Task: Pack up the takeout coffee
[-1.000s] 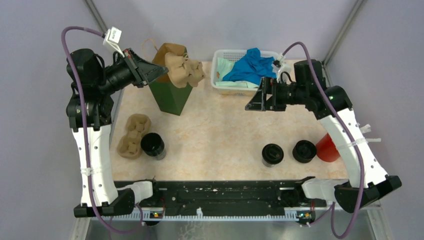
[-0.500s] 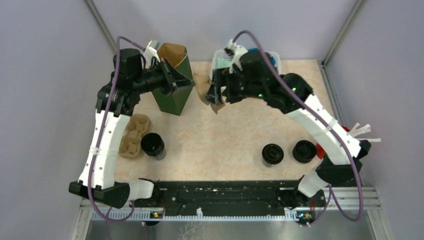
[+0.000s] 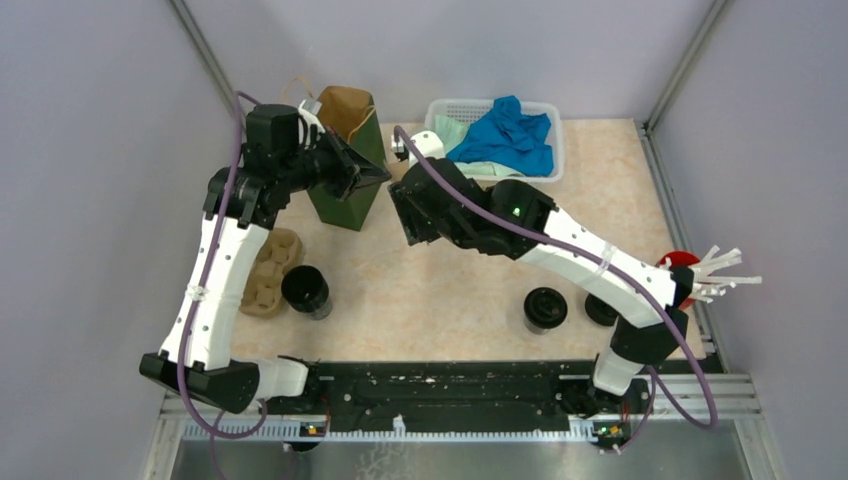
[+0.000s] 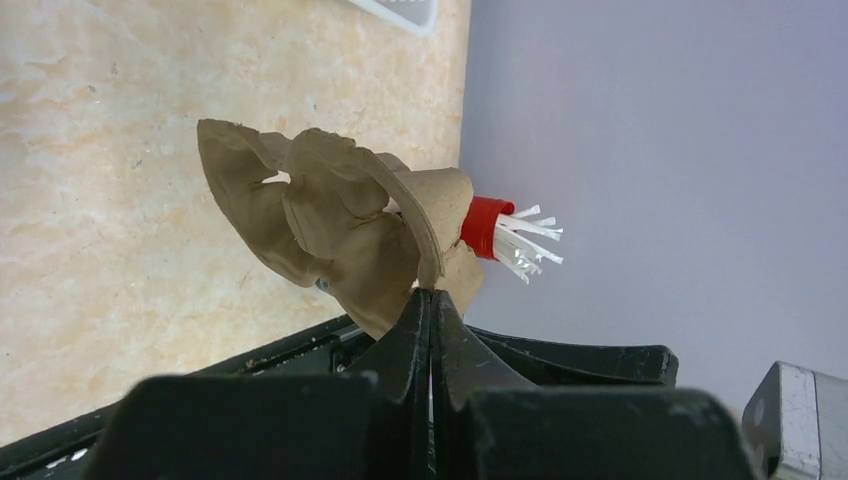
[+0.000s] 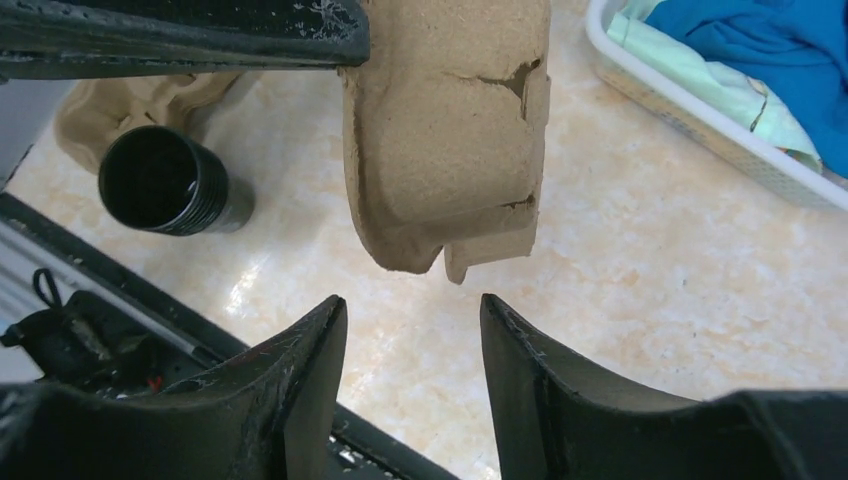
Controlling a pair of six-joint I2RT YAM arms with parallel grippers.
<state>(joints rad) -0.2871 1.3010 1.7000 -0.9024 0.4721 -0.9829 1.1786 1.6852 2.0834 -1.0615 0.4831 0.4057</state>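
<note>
Coffee cup (image 3: 305,290) stands left, by a spare tray (image 3: 262,272). The left pincer (image 4: 432,298) holds another tray (image 4: 340,225) up, shut on its edge. The right pincer (image 5: 412,310), half open and empty, sits just under it. Readying the tray seems the step, so gripping its free end likely comes next. More cups (image 3: 545,308) stand right.

Takeout coffee (image 3: 305,291) right of tray (image 3: 264,268)

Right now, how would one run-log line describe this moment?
left gripper: shut on cardboard tray | right gripper: open, at tray edge, no grip | coffee cups: on table
</note>
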